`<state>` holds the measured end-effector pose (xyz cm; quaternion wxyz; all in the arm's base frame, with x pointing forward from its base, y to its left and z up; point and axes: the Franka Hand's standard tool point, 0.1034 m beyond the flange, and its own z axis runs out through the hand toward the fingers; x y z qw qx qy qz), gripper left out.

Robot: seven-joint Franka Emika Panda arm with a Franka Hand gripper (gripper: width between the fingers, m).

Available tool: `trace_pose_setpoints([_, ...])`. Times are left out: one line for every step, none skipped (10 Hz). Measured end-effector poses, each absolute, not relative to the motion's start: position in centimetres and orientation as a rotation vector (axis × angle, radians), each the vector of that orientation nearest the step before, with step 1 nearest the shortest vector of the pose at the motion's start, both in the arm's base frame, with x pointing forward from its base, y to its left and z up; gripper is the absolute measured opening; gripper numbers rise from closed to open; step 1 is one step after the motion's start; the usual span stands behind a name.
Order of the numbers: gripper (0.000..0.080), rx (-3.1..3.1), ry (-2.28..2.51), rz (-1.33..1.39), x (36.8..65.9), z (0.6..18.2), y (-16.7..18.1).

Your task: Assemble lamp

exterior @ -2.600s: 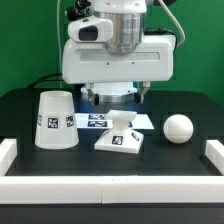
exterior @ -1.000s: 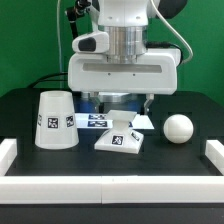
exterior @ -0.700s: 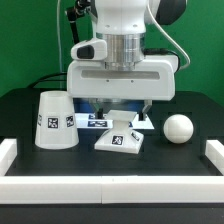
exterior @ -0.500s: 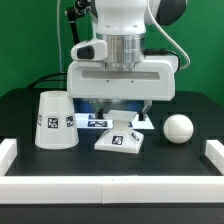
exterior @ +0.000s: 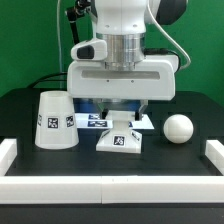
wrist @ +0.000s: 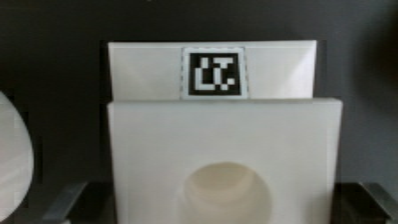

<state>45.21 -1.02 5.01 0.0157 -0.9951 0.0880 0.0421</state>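
Observation:
The lamp base [exterior: 120, 143], a white block with a neck and a black tag, sits square at the table's middle. My gripper [exterior: 121, 117] is down over it, with a finger against each of its two sides. In the wrist view the base [wrist: 222, 130] fills the space between the dark fingers [wrist: 64, 203], and my gripper [wrist: 217, 205] is closed on it. The tapered shade [exterior: 54, 120] stands mouth down at the exterior view's left. Its edge shows in the wrist view [wrist: 9, 150]. The ball-shaped bulb [exterior: 178, 127] lies at the exterior view's right.
The marker board [exterior: 92, 121] lies flat behind the base, partly under the arm. A low white rail [exterior: 110, 188] runs along the table's front, with short rails at both sides [exterior: 8, 150] [exterior: 214, 150].
The arm has come down over the base. In the last half second the base has turned from skewed to square between the fingers.

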Motion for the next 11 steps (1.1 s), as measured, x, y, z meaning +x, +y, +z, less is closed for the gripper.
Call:
trace_pose_setpoints([0.0534, -3.095, 0.274, 0.131, 45.2, 5.0, -1.0])
trace_pose_setpoints([0.0534, -3.095, 0.274, 0.131, 45.2, 5.0, -1.0])
trace_pose_setpoints([0.0535, -3.095, 0.272, 0.131, 45.2, 5.0, -1.0])
trace_pose_setpoints([0.0535, -3.098, 0.215, 0.128, 45.9, 5.0, -0.4])
trace_pose_setpoints([0.0535, -3.099, 0.147, 0.112, 47.3, 5.1, 0.1])
trace_pose_setpoints([0.0536, -3.100, 0.095, 0.090, 48.5, 5.1, 0.6])
trace_pose_setpoints([0.0536, -3.099, 0.076, 0.075, 49.5, 5.0, 1.2])
trace_pose_setpoints([0.0537, -3.096, 0.047, 0.049, 51.1, 5.0, 2.2])
trace_pose_setpoints([0.0537, -3.093, 0.019, 0.026, 52.4, 5.0, 3.2])
trace_pose_setpoints([0.0537, -3.091, -0.010, 0.016, 53.3, 5.1, 4.1])
trace_pose_setpoints([0.0537, -3.090, -0.011, 0.013, 53.3, 5.0, 4.1])
